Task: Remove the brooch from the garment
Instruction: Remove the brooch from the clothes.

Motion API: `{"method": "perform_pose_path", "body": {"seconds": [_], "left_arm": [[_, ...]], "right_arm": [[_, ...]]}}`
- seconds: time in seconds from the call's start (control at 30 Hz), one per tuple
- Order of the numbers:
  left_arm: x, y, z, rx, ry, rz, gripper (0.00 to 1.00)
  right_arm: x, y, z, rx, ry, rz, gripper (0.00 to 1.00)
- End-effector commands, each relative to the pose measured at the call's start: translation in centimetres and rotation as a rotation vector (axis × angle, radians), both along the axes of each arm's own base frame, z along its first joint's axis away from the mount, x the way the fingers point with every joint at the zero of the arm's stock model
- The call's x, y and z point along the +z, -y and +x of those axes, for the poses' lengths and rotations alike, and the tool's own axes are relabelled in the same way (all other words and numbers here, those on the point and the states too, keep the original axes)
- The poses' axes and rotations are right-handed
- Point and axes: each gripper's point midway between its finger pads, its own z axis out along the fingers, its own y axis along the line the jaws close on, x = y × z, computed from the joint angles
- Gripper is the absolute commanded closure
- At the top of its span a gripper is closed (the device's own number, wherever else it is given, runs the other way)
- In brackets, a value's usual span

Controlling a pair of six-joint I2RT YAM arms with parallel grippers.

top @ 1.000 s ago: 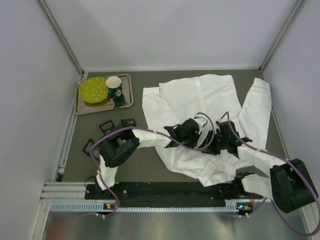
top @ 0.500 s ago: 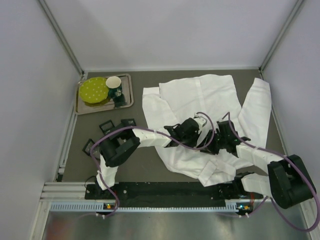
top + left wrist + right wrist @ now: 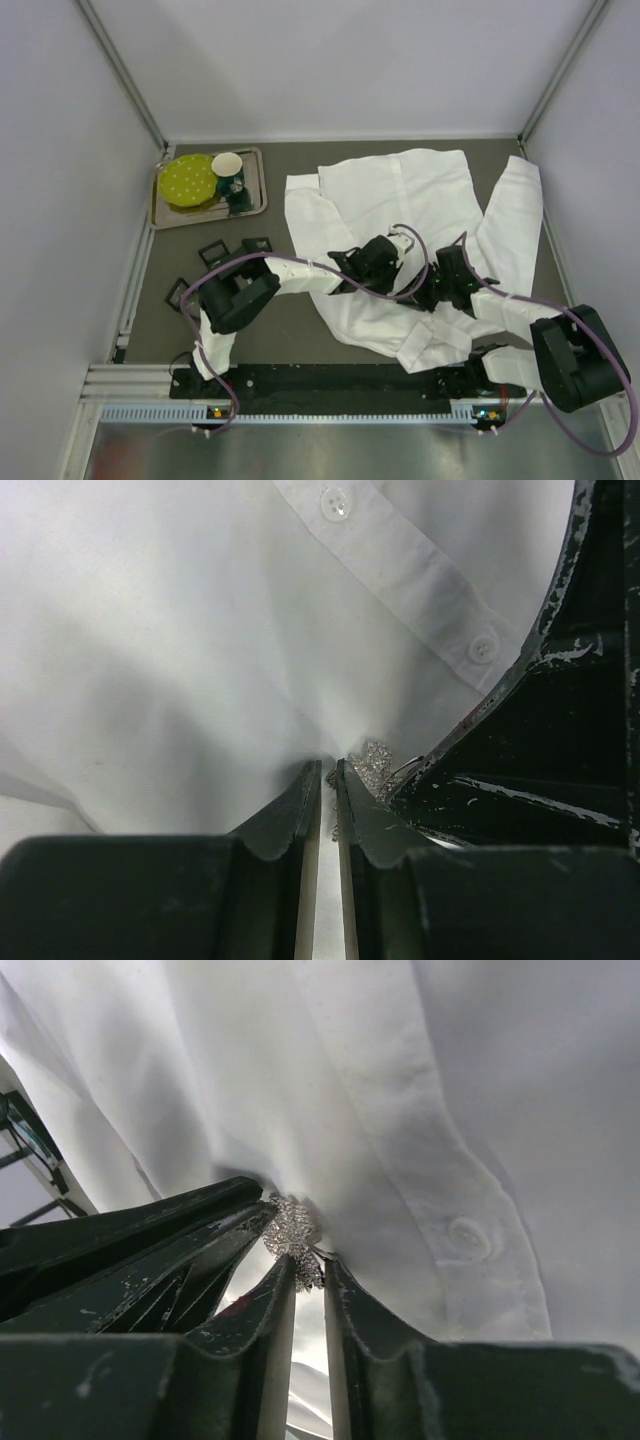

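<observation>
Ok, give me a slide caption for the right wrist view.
Right gripper nips the sparkly brooch on the white shirt while the left gripper pinches its edge.

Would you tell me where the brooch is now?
In the right wrist view, the brooch sits on the shirt left of the button placket, between the right hand's fingertips; the left hand pinches its edge.

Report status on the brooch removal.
Left gripper pinching brooch's edge. Right gripper nipped on brooch's lower edge. Brooch on shirt, not off yet. Nothing blocking; fingertips crowded together.
</observation>
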Motion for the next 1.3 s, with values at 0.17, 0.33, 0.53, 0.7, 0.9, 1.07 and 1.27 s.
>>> {"method": "perform_pose_path", "body": {"seconds": [0.17,0.33,0.53,0.7,0.9,1.07,1.27], "left_arm": [[0.2,0.3,0.0,-0.037,0.009,0.007,0.79],[1.0,0.2,0.1,-0.061,0.032,0.011,0.67],[4.0,-0.9,0.1,-0.066,0.107,-0.029,0.49],[6.8,-1.6,-0.6,-0.115,0.169,-0.074,0.42],[6.3,-2.4,-2.4,-0.280,0.290,-0.106,0.36],[3.7,-2.7,-2.6,-0.386,0.418,0.009,0.48],[3.3,-1.5,-1.9,-0.383,0.487,-0.011,0.51]], "right_arm": [[1.4,-0.3,1.5,-0.090,0.022,0.060,0.87],[1.3,-0.2,1.4,-0.110,0.004,0.064,0.89],[0.7,-0.5,1.0,-0.108,-0.046,0.070,0.92],[0.9,-0.5,1.1,-0.128,-0.050,0.082,0.92],[0.8,-0.5,0.8,-0.151,-0.077,0.098,0.92],[0.8,-0.6,0.7,-0.163,-0.093,0.111,0.92],[0.9,-0.7,0.8,-0.180,-0.105,0.124,0.92]]}}
